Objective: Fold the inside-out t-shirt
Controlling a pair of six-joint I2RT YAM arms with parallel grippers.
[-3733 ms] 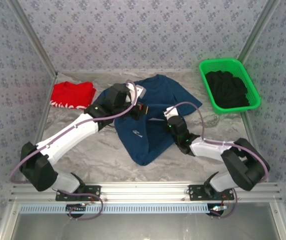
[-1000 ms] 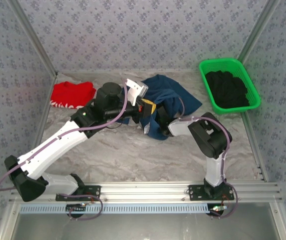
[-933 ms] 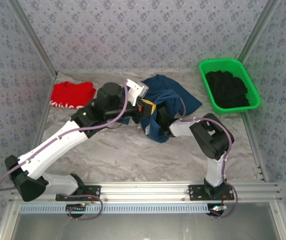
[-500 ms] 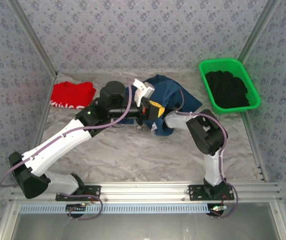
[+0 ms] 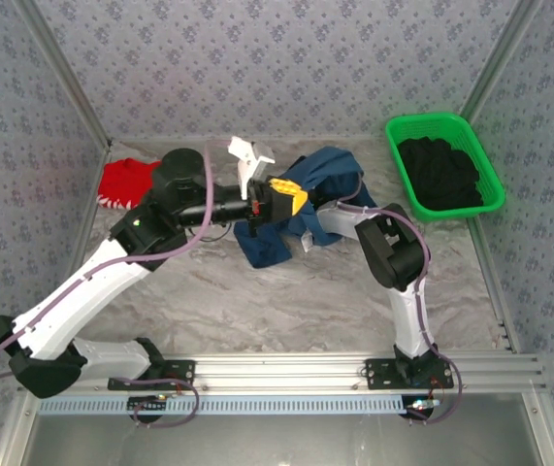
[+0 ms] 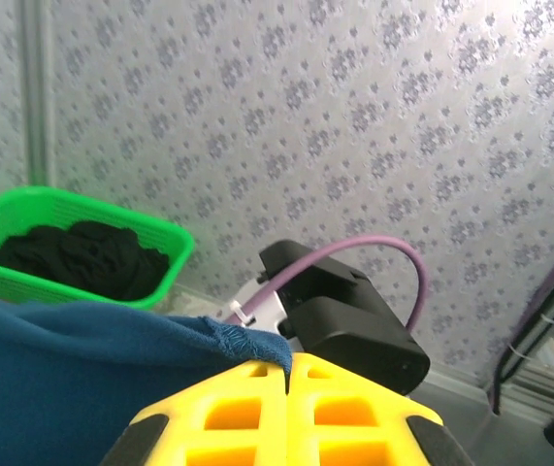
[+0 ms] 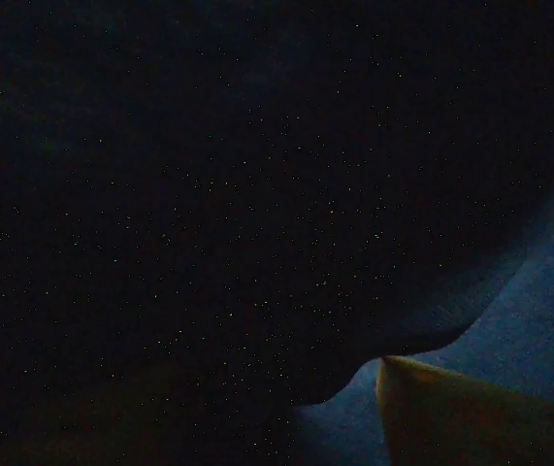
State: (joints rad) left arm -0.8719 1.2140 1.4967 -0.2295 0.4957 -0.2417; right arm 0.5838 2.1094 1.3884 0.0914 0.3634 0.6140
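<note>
Red folded garment [image 5: 121, 180] sits well left of the left gripper [image 5: 278, 194], untouched. Left gripper has risen in the last second, yellow fingers pressed together on a hem of the dark navy-blue cloth t-shirt [image 5: 262, 245]. The shirt now hangs bunched below it and to its right. Right gripper [image 7: 277, 427] has pushed deeper under that cloth; it's spreading open. Green plastic basket [image 5: 430, 118] of black clothing [image 5: 439, 173] is further right. Looks like a regrasp, no fold laid yet.
</note>
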